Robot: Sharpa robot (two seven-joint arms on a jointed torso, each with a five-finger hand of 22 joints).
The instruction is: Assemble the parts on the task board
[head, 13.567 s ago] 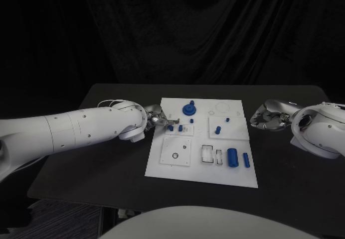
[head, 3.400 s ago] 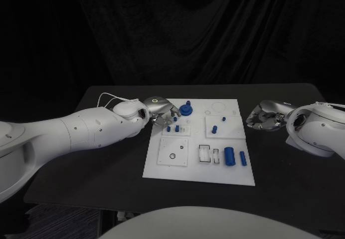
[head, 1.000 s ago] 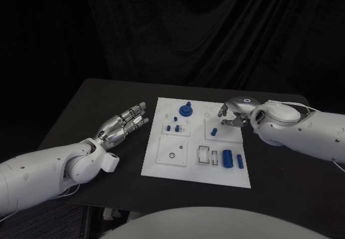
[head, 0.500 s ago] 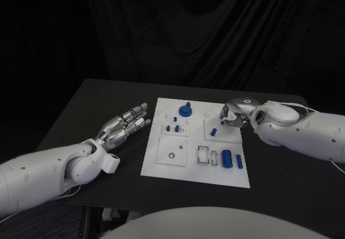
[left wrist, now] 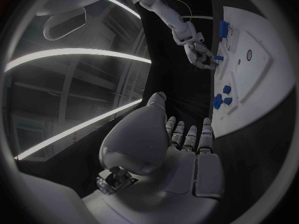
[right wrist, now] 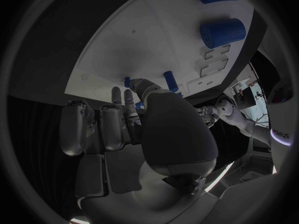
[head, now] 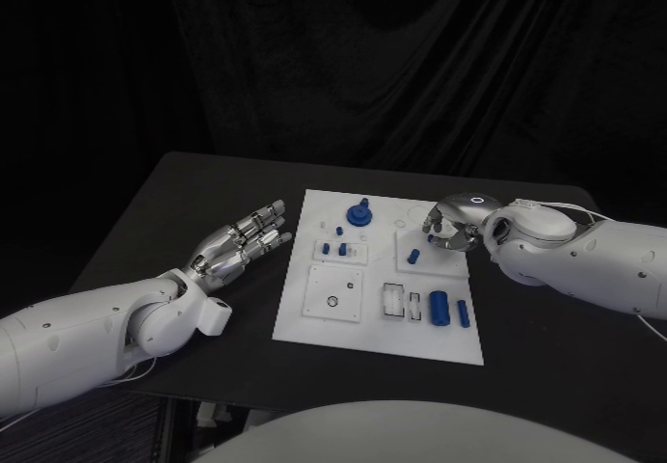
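Note:
The white task board (head: 373, 338) lies mid-table. My right hand (head: 452, 224) hovers over its far right square, fingers curled in, a small blue peg (left wrist: 218, 58) standing just below the fingertips. Another blue peg (head: 413, 256) stands just nearer on that square, also seen as peg (right wrist: 169, 80). My left hand (head: 244, 239) is off the board's left edge, flat and open, holding nothing. A blue knob piece (head: 360, 213) stands at the far middle, with three short pegs (head: 333, 249) in front of it. A thick blue cylinder (head: 440, 306) and a thin one (head: 463, 311) lie at the near right.
A square plate with a round hole (head: 333, 294) and two rectangular slots (head: 400, 301) occupy the board's near half. The black table (head: 181, 193) extends left and right of the board. My right forearm (head: 584, 256) lies along the board's right side.
Since the earliest frames my left hand has left the board and opened beside it, and my right hand has come over the far right square. In the last second it barely moves.

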